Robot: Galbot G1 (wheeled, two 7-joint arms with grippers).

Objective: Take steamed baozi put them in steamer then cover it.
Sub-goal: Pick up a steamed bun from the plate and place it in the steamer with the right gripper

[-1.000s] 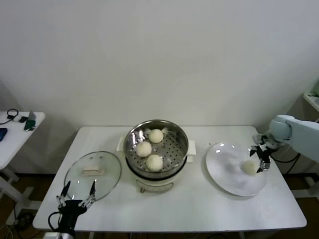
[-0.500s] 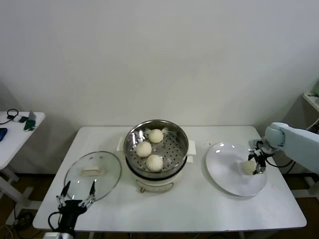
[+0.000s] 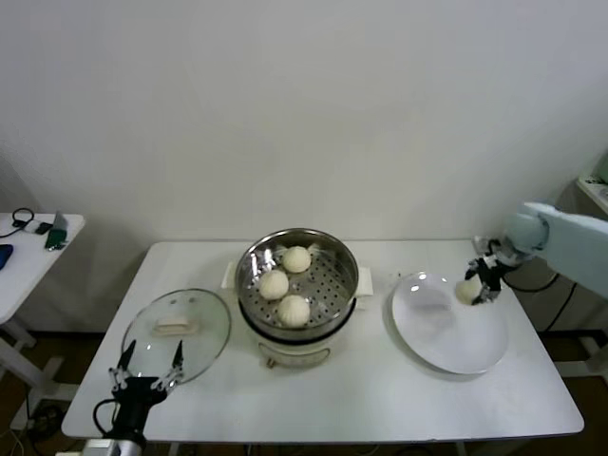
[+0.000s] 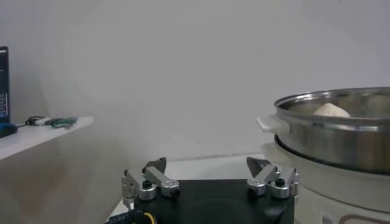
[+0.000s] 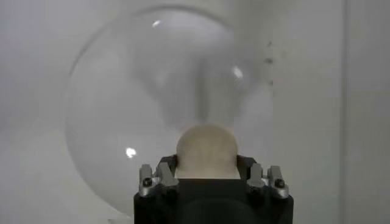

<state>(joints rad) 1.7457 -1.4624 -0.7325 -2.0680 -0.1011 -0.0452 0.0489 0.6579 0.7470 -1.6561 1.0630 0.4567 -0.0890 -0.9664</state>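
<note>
- Three steamed baozi point(image 3: 284, 283) lie on the perforated tray of the steamer point(image 3: 298, 288), at the centre of the head view.
- The right gripper point(image 3: 481, 282) holds the fourth bun point(image 3: 467, 290) between its fingers, above the far right rim of the white plate point(image 3: 445, 325).
- The glass cover point(image 3: 177, 332) lies at lower left on the table point(image 3: 380, 399); covering is left.
- The left gripper point(image 3: 145, 365) waits wide open, near the cover.

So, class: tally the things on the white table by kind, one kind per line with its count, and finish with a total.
Small round cream-white dough buns: 4, three in the steamer and one in the right gripper
Round shiny stainless-steel steamer on a cream base: 1
Round clear glass lid: 1
Large round white plate: 1
Total: 7
</note>
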